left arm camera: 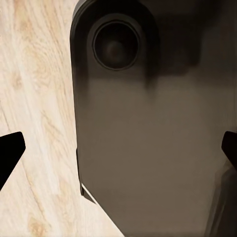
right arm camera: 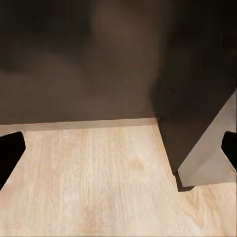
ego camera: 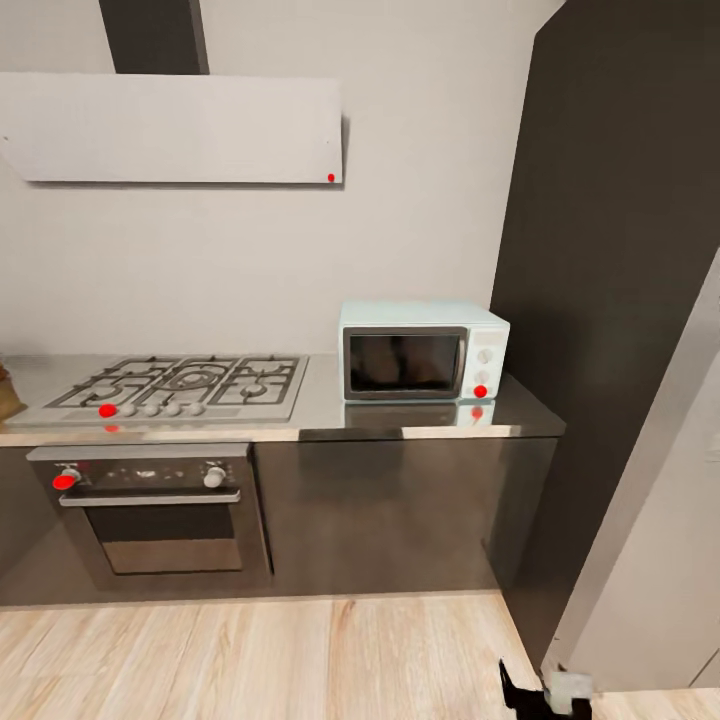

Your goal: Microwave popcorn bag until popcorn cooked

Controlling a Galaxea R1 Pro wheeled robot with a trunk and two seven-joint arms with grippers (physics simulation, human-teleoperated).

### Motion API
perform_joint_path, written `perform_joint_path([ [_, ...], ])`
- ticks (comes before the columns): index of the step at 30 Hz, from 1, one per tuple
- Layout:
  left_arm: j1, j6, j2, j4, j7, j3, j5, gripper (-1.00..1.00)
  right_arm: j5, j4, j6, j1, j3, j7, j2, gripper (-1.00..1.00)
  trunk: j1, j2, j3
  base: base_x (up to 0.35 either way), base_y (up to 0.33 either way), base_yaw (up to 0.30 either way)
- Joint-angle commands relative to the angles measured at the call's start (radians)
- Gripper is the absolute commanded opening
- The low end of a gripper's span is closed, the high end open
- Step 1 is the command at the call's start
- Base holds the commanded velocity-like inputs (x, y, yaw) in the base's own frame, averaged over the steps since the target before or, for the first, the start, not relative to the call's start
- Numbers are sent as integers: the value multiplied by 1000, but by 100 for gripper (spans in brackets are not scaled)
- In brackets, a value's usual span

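Note:
The microwave (ego camera: 423, 350), pale blue-white with its dark glass door shut and a red light low on its panel, stands on the grey countertop (ego camera: 320, 400) right of the hob. A tan-brown sliver (ego camera: 8, 395) on the countertop, cut off by the head view's left edge, looks like the popcorn bag. The popcorn is hidden. My left gripper (left arm camera: 118, 153) hangs open over the wood floor and a dark rounded body, with only its dark fingertips (left arm camera: 10, 153) showing. My right gripper (right arm camera: 118, 150) is open too, low above the floor in front of the dark cabinet fronts.
A steel gas hob (ego camera: 185, 385) sits left of the microwave, over a steel oven (ego camera: 155, 510) and under a flat white extractor hood (ego camera: 170, 128). A tall dark cabinet (ego camera: 610, 300) and a pale panel (ego camera: 660, 560) close off the right. Wood floor (ego camera: 260, 660) lies between me and the cabinets.

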Motion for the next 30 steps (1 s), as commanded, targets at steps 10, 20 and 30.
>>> perform_joint_path([
  [10, 1, 2, 1, -2, 4, 0, 0, 100, -2, -478, 4, 0, -7, -1, 0, 100, -35, 62, 27, 0, 0, 0],
  [20, 0, 4, 0, -2, 3, 0, 0, 100, -5, -541, 3, -9, -7, -2, 2, 100, -73, 132, 59, 0, 0, 0],
  [30, 1, 4, 1, -2, 5, 0, 0, 100, -7, -541, 2, -20, -7, -2, 2, 100, -111, 202, 90, 139, 0, 0],
])
